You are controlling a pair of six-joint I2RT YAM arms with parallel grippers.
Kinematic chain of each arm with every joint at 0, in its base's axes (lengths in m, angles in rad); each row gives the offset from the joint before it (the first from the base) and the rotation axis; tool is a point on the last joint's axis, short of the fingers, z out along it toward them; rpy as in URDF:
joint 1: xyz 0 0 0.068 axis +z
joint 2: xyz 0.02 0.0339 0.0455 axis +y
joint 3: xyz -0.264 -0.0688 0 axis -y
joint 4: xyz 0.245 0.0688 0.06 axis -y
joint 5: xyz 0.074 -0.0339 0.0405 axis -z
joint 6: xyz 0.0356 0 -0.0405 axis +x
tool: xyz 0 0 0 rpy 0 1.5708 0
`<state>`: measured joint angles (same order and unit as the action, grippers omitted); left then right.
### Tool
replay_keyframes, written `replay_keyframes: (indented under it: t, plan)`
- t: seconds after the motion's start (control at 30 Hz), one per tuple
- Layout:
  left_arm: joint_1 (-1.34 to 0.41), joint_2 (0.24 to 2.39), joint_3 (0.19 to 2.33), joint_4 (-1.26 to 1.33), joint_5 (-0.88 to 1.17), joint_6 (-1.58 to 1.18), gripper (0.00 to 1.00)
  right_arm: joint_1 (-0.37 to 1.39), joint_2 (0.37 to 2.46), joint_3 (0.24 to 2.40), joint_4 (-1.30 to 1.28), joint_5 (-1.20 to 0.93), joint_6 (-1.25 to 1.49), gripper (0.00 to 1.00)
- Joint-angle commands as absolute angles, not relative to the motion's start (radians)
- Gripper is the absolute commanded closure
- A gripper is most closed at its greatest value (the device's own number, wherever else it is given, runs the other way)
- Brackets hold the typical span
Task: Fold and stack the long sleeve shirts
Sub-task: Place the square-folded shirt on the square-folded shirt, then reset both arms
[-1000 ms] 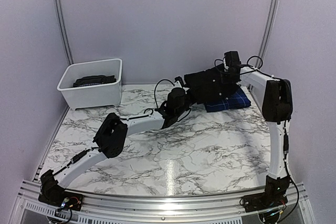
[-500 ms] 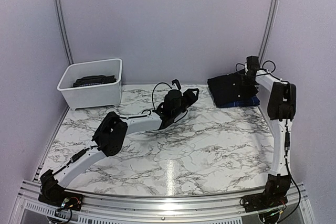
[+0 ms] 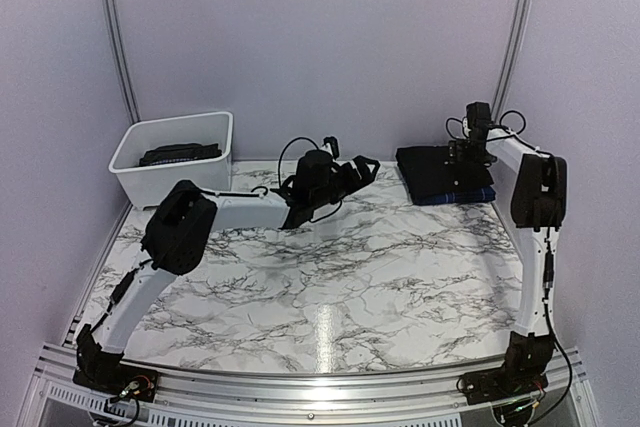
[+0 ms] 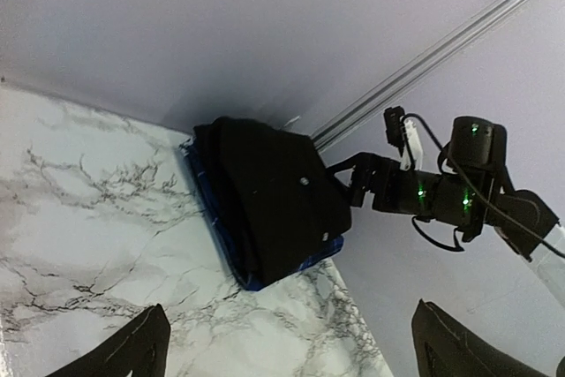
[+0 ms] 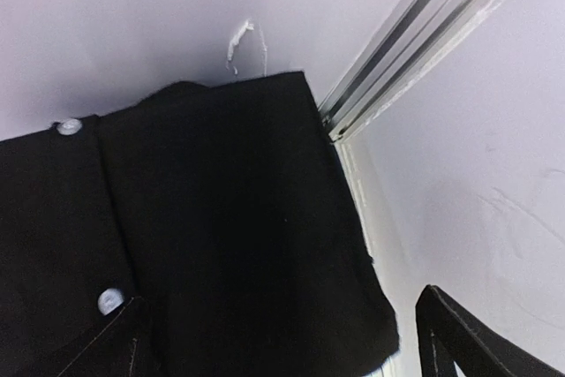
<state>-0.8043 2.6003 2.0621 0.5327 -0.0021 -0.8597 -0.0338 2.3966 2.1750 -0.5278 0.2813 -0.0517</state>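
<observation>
The black long sleeve shirt (image 3: 432,169) lies folded on top of the folded blue plaid long sleeve shirt (image 3: 470,194) at the back right corner of the table. Only the plaid shirt's blue edge (image 4: 218,218) shows beneath the black one (image 4: 274,192). My right gripper (image 3: 462,154) hovers open just over the black shirt's right side. In the right wrist view the black cloth with its white buttons (image 5: 212,236) fills the space ahead of the open right gripper (image 5: 282,350). My left gripper (image 3: 357,173) stands open over the marble to the left of the stack, holding nothing (image 4: 296,350).
A white bin (image 3: 135,175) with dark cloth (image 3: 180,154) in it stands at the back left. The stack sits close to the back wall and the right wall's metal rail (image 5: 415,37). The left arm stretches across the middle of the marble table (image 3: 330,277).
Both grippers have opened and let go of the black shirt, which now rests folded on the plaid one. The left gripper has drawn back to the left, away from the stack.
</observation>
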Motion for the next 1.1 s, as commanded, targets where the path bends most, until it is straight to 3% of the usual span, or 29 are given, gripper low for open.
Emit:
replay_keyframes:
  t: [0.0, 0.5, 0.7, 1.07]
  plan:
    - [-0.779, 2.380, 1.904, 0.533, 0.023, -0.756, 0.01, 0.039, 2.218, 2.090, -0.499, 0.335, -0.013, 0.01]
    - [-0.734, 1.748, 1.246, 0.357, -0.100, -0.568, 0.01, 0.363, 1.640, 1.366, -0.247, 0.315, 0.125, 0.01]
    - [-0.691, 1.441, 0.989, 0.233, -0.151, -0.492, 0.01, 0.513, 1.429, 1.197, -0.174, 0.255, 0.224, 0.01]
    - [-0.678, 1.169, 0.843, 0.037, -0.211, -0.441, 0.01, 0.585, 1.134, 0.914, -0.062, 0.256, 0.279, 0.01]
